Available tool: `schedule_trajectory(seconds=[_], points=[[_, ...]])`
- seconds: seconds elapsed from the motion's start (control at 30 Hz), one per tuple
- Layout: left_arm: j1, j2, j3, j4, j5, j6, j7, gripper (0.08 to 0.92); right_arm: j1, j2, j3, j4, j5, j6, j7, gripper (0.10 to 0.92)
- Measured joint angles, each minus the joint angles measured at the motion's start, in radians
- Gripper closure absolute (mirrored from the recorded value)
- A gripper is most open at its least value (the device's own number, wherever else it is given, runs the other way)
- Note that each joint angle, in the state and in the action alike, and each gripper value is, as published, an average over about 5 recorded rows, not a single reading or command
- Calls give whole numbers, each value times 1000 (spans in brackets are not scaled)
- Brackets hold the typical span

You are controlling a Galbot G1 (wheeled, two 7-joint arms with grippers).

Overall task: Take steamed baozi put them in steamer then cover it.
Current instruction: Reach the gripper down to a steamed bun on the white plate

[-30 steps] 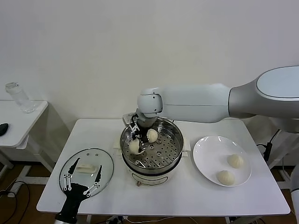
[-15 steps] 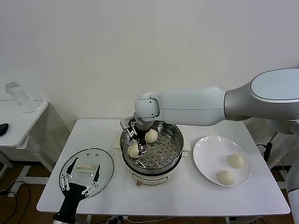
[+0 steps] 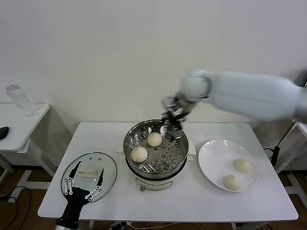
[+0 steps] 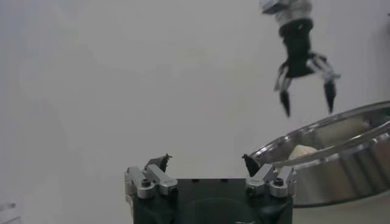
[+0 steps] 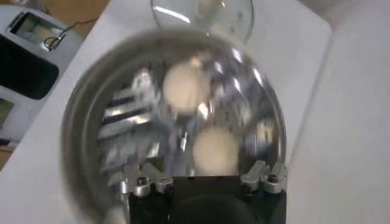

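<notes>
Two buns (image 3: 146,146) sit in the steamer (image 3: 156,170), two more on the plate (image 3: 209,165), the right claw (image 3: 171,117) apparently spread empty above its rim, the left claw (image 3: 85,187) spread over the lid (image 3: 108,165).

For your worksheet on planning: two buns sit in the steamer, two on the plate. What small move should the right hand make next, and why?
Probably swing the open, empty right hand from above the steamer towards the plate, over the nearer baozi, since two remain there.

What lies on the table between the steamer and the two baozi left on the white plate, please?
Head view: only bare tabletop and empty plate surface separate the steamer from the two plated baozi.
</notes>
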Motion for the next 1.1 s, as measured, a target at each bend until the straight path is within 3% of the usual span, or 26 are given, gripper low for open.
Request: schedule_trajectory(seconds=[0.47, 1.1], points=[[0, -7, 3, 16, 2, -1, 1, 177, -224, -305, 59, -19, -219, 141, -100, 203], [15, -7, -10, 18, 4, -6, 0, 177, -504, -341, 179, -94, -313, 181, -80, 203]])
